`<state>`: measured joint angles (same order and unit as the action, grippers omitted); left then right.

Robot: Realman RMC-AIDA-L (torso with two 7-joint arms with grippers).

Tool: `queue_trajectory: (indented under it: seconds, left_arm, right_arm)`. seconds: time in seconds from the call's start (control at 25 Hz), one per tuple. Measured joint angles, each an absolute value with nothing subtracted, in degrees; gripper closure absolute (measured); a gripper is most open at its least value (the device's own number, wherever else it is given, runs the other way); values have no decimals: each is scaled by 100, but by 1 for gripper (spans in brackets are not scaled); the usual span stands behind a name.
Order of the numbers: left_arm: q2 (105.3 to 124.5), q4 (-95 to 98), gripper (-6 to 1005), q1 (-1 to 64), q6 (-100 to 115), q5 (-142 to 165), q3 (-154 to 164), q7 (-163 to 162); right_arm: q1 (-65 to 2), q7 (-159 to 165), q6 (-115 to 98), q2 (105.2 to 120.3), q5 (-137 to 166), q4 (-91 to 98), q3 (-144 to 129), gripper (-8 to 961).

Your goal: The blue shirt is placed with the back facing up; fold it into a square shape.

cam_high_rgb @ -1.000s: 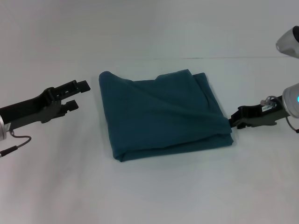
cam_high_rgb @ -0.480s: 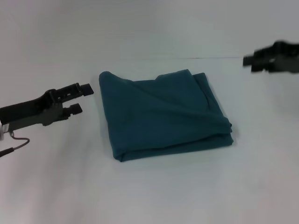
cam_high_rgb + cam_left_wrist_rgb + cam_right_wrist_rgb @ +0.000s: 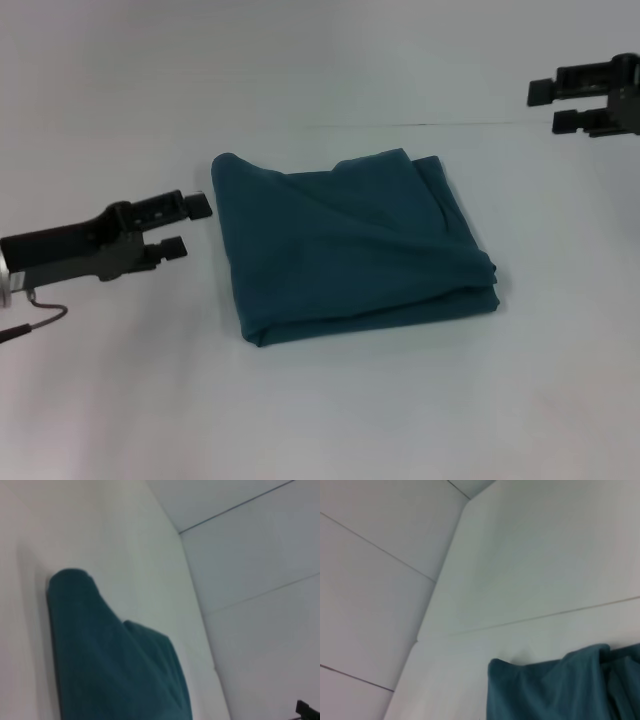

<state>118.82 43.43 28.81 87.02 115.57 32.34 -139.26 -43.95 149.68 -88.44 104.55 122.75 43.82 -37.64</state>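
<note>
Gaping and empty, left pincer point(image 3: 190, 225) sits beside folded blue shirt point(image 3: 350, 240); right pincer point(image 3: 548, 107) likewise, raised

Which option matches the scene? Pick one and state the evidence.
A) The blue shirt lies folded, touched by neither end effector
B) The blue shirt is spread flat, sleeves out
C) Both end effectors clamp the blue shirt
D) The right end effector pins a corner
A: the blue shirt lies as a folded, roughly square bundle; the left end effector hangs open just beside its edge, and the right end effector is open, raised far off.
</note>
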Motion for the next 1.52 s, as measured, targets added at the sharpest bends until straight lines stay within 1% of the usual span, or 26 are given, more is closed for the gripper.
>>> queue_trajectory:
  seconds: [0.2,0.32,0.36,0.4,0.44,0.56,0.6,0.64,0.76,0.88,0.96,1.2,1.52]
  left_arm:
    - [11883,4342,50,2964,8696,11731,3257,-13989]
    - [11882,4342,50,2982,8678,11704,3225,-13963]
    - [11883,4342,50,2982,8656,11694,3205,-13957]
    - [11883,4342,50,2979,8625,11688,3192,-13957]
    - [11883,4342,50,2979,8625,11688,3192,-13957]
    - [11882,4343,50,2946,8530,11680,3114,-13962]
    - [11882,4343,50,2946,8530,11680,3114,-13962]
    - [11882,4345,50,2942,8525,11680,3084,-13960]
    - [11883,4341,50,2918,8463,11681,3017,-13948]
    - [11882,4341,50,2897,8395,11681,3014,-13946]
    - [11883,4336,50,2892,8350,11681,3015,-13946]
    - [11883,4313,50,2890,8220,11681,3014,-13947]
    - [11885,4298,50,2909,8137,11683,3032,-13948]
  right_arm:
    - [-4475,15001,-8482,10552,12279,4335,-4266,218]
    - [-4576,14946,-8114,10657,12285,4297,-4608,209]
    - [-4620,14911,-7938,10714,12298,4275,-4777,206]
    - [-4731,14823,-7499,10844,12377,4136,-5094,203]
    - [-4731,14823,-7499,10844,12377,4136,-5094,203]
    - [-5020,14724,-6781,11064,12674,3636,-5429,202]
    - [-5275,14715,-6287,11194,12991,3174,-5526,203]
    - [-5275,14715,-6287,11194,12991,3174,-5526,204]
    - [-5536,14771,-5688,11350,13335,2705,-5556,205]
    - [-5583,14850,-5294,11475,13433,2585,-5562,205]
    - [-5560,14880,-5113,11513,13449,2578,-5574,205]
    - [-5476,14883,-4763,11539,13458,2466,-5574,205]
    - [-5543,14885,-4435,11616,13465,2231,-5744,206]
